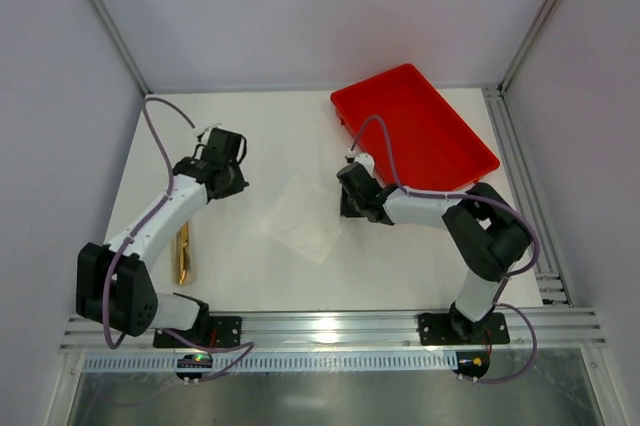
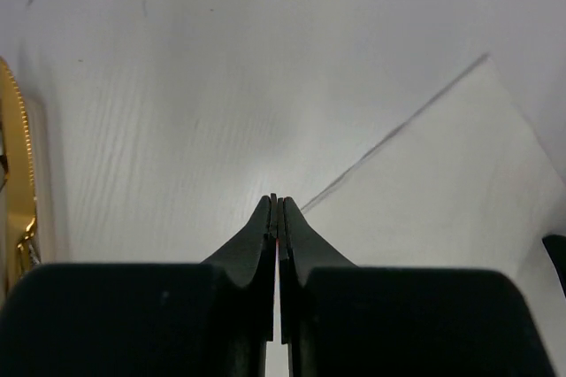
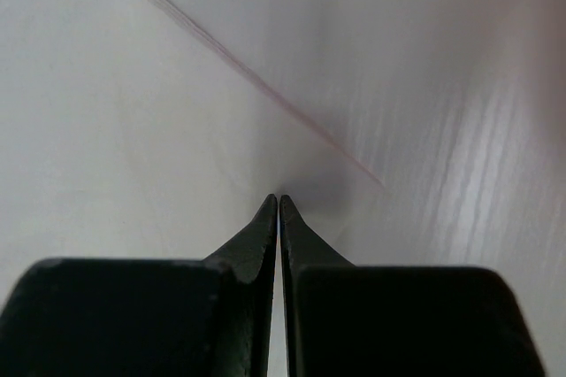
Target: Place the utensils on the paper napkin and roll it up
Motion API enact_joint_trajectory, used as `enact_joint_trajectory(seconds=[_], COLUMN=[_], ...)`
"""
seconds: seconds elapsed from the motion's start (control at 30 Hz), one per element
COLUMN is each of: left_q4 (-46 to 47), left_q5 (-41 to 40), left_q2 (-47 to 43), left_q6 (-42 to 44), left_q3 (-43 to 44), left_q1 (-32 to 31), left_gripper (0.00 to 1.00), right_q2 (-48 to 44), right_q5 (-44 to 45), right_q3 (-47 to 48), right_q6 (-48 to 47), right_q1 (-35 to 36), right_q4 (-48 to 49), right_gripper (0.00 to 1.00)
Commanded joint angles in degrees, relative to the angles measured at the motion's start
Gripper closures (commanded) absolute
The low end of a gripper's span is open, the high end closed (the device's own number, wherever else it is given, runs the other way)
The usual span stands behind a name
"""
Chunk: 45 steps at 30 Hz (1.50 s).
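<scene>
The paper napkin (image 1: 302, 216) lies flat on the white table between the two arms, turned like a diamond. Golden-handled utensils (image 1: 183, 254) lie to its left, beside the left arm; their gold edge (image 2: 18, 173) shows at the left rim of the left wrist view. My left gripper (image 1: 238, 184) is shut with nothing in it, its tips (image 2: 276, 202) raised near the napkin's (image 2: 460, 191) left edge. My right gripper (image 1: 346, 208) is shut too, its tips (image 3: 279, 202) down on the napkin (image 3: 133, 129) near its right edge. No paper shows between either pair of jaws.
A red plastic tray (image 1: 415, 131) stands at the back right, just behind the right arm. An aluminium rail (image 1: 330, 326) runs along the near table edge, and white walls enclose the left, back and right sides.
</scene>
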Motion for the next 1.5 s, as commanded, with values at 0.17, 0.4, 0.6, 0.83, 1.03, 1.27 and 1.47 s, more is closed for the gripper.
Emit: enact_joint_trajectory(seconds=[0.17,0.4,0.6,0.83,1.03,1.27,1.47], left_q4=[-5.0,-9.3,-15.1,-17.1,-16.6,-14.5,-13.6], left_q5=[-5.0,-5.1,-5.5,-1.1,-2.4,3.4,-0.2], left_q2=[-8.5,-12.2,-12.0,-12.7,-11.8,-2.3,2.3], left_q6=[0.1,2.2,2.8,13.4,11.3,13.2,12.5], left_q3=[-2.7,-1.0,2.0,0.7,-2.8,-3.4,-4.6], left_q1=[5.2,10.5,12.4,14.2,19.7,25.5,26.2], left_gripper=[0.92,0.52,0.01,0.00,0.09,0.37,0.52], right_q2=[-8.0,-17.7,-27.7,-38.9,-45.2,-45.7,-45.7], right_q5=[4.2,-4.8,-16.4,-18.5,-20.5,-20.8,-25.9], right_q3=[-8.0,-5.5,-2.1,-3.6,-7.1,-8.4,-9.9], right_q6=[6.0,-0.3,-4.9,-7.0,-8.2,-10.8,-9.4], right_q1=[0.4,0.4,0.4,0.4,0.4,0.2,-0.8], right_q4=[-2.3,-1.4,-4.8,-7.6,-7.4,-7.8,-5.3], right_gripper=[0.96,0.79,0.41,0.00,0.00,0.00,0.00])
